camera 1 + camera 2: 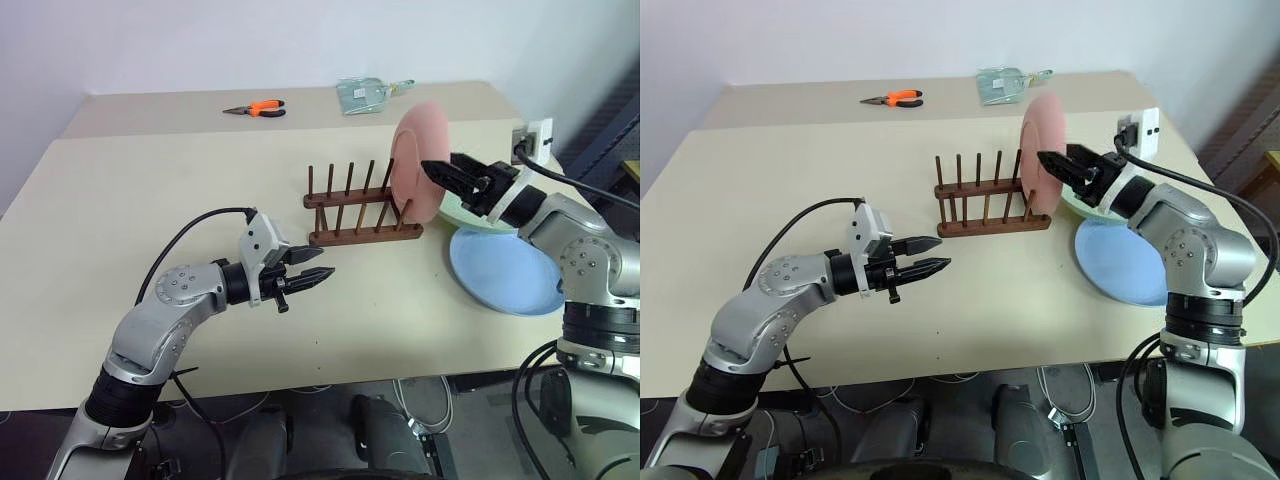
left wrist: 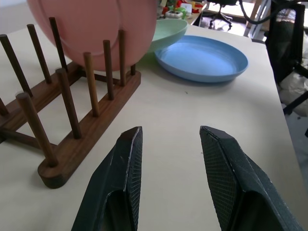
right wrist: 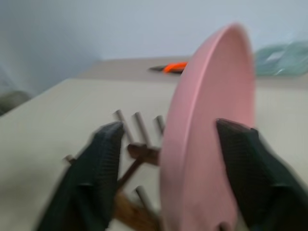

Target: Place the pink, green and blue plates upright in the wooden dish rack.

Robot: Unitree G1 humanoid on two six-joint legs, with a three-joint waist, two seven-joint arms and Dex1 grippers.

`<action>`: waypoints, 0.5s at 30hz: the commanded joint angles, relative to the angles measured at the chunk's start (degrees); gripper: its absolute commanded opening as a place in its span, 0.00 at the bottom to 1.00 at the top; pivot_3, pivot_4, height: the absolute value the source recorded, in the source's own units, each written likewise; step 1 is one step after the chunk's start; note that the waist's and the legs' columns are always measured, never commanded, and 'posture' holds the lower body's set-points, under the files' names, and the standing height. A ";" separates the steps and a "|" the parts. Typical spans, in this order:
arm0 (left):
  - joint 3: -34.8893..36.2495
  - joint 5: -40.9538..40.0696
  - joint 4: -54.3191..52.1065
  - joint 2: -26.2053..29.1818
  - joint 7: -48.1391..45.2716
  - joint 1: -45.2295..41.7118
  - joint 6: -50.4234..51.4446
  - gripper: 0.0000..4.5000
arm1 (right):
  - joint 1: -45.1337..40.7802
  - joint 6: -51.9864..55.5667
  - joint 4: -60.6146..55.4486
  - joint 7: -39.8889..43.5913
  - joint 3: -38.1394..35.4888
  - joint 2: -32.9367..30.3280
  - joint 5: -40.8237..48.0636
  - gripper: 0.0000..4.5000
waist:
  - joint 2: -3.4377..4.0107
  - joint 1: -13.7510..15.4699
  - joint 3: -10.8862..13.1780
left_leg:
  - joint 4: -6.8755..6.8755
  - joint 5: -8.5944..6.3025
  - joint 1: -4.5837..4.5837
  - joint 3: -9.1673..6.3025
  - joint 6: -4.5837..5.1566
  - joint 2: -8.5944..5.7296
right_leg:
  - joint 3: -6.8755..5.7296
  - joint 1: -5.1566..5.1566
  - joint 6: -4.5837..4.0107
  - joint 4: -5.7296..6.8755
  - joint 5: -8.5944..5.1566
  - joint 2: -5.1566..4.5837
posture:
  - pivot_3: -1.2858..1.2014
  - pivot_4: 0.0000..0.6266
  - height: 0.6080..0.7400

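- Nearest the counter's (image 1: 120, 200) front edge, the left gripper (image 1: 312, 277) hovers low, its fingers partly apart and gripping nothing.
- By the right edge, the blue plate (image 1: 505, 272) lies flat, the green plate (image 2: 168, 32) just behind it.
- Mid-counter, the wooden dish rack (image 1: 362, 214) carries the pink plate (image 1: 418, 160) upright at its right end.
- The right gripper (image 3: 168, 139) straddles that plate's rim, fingers spread wide on either side.
- At the far edge, orange pliers (image 1: 256, 109) and a clear dustpan (image 1: 366, 94).
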 commanded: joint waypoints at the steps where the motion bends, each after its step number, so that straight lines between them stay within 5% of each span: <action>1: 0.03 0.28 -1.42 -0.12 -0.18 -0.22 -1.35 0.43 | -1.51 -5.35 -0.96 -0.39 -4.01 -2.79 -1.60 0.66 | -0.01 0.23 0.00 | 0.00 0.00 -0.01 -0.01 0.00 0.00 | -0.01 0.00 0.00 -0.01 0.00 0.00 | 0.52 0.24 1.00; 6: -0.02 1.03 -1.03 0.13 -0.43 0.22 -1.70 0.43 | 4.53 -5.86 -0.57 5.95 -9.89 -11.33 -0.92 0.66 | 0.00 0.50 0.01 | 0.01 0.00 -0.05 -0.02 0.00 -0.03 | -0.01 0.04 0.01 -0.08 -0.01 -0.03 | 0.52 0.24 1.00; 11: -1.04 2.12 1.09 0.16 -1.78 -0.95 -2.84 0.43 | 17.71 -24.36 2.00 15.37 4.41 -24.04 -21.23 0.66 | 0.03 -0.28 0.00 | 0.02 -0.04 0.06 0.04 0.07 -0.02 | 0.00 0.12 0.07 -0.08 -0.06 -0.02 | 0.52 0.24 1.00; 15: -1.94 3.18 2.38 -0.45 -2.10 -2.26 -3.48 0.43 | 17.16 -36.32 10.08 15.45 11.82 -25.77 -31.72 0.66 | 0.15 -1.18 0.02 | 0.02 -0.04 0.14 0.21 0.07 0.04 | 0.05 0.12 0.18 0.02 -0.13 -0.02 | 0.52 0.24 1.00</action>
